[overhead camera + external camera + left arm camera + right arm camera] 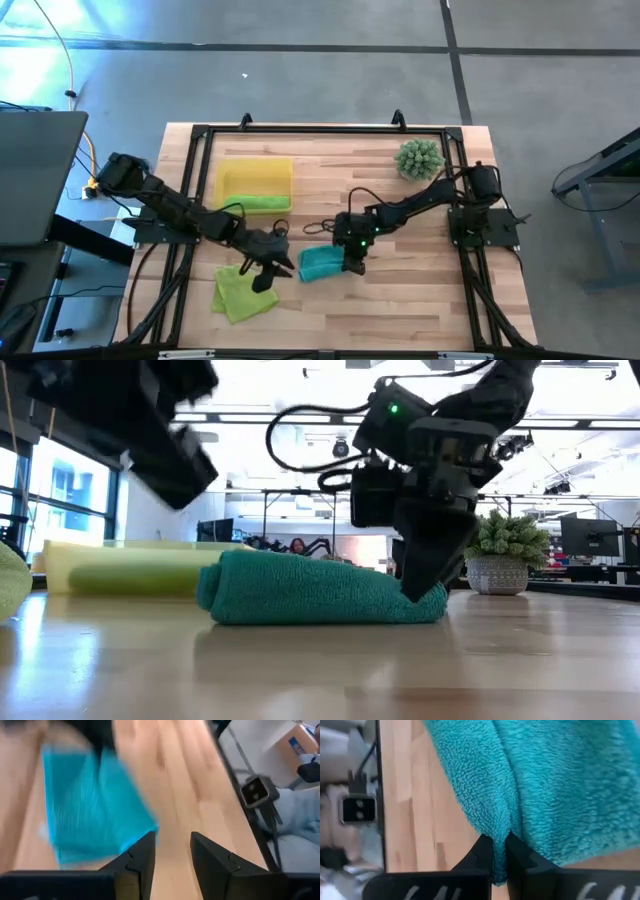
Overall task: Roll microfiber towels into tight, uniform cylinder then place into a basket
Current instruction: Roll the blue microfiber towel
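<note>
A teal towel lies partly rolled on the table's middle. My right gripper is shut on its right end. My left gripper hangs open just left of the teal towel and above the table, with nothing between its fingers. A lime green towel lies flat near the table's front edge, below the left gripper. Another lime green towel, rolled, lies at the near side of the yellow basket; whether it is inside the wall I cannot tell. My right gripper pinches a bunched fold of the teal towel between its two fingertips, at the towel's end toward the table's right. The fingers slant down from the table's right side. The towel lies along the table, thick and folded over.
A spiky green plant in a pot stands at the far right corner. A dark cable hangs in loops from my right arm above the teal towel. A black frame runs around the table's edges. Bare wood lies at the front right.
</note>
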You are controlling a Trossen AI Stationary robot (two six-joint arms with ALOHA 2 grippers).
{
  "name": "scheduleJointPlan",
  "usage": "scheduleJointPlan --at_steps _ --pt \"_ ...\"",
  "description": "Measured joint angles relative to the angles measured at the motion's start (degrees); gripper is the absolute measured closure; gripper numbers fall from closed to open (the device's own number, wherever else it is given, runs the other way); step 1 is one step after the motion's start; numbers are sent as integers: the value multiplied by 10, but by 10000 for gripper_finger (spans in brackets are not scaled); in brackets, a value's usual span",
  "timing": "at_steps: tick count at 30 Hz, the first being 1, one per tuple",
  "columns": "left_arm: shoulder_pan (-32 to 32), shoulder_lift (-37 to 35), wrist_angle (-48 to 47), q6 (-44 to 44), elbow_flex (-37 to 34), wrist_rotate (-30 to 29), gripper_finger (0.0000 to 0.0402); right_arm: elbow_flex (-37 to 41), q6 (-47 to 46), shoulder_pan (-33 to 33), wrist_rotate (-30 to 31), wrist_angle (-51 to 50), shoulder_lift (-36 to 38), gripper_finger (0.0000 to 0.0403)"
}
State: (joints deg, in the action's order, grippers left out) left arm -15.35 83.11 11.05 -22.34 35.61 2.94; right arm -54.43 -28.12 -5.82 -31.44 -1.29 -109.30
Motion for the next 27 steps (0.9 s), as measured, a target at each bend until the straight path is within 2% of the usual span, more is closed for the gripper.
scheduleJointPlan --at_steps 4,6,16,20,27 --pt "-33 18 76 50 2 -83 288 0 -70 16 -3 -8 0 396" --pt "-41 34 83 60 -1 -106 288 0 -81 21 -3 -10 0 393" --pt "-34 145 161 108 8 -113 288 -1 -80 25 9 -8 1 390" --pt "-33 181 160 144 31 -140 288 -2 -76 25 9 -8 1 389" --pt "-32 212 104 170 45 -228 288 -2 -65 24 11 -10 1 389"
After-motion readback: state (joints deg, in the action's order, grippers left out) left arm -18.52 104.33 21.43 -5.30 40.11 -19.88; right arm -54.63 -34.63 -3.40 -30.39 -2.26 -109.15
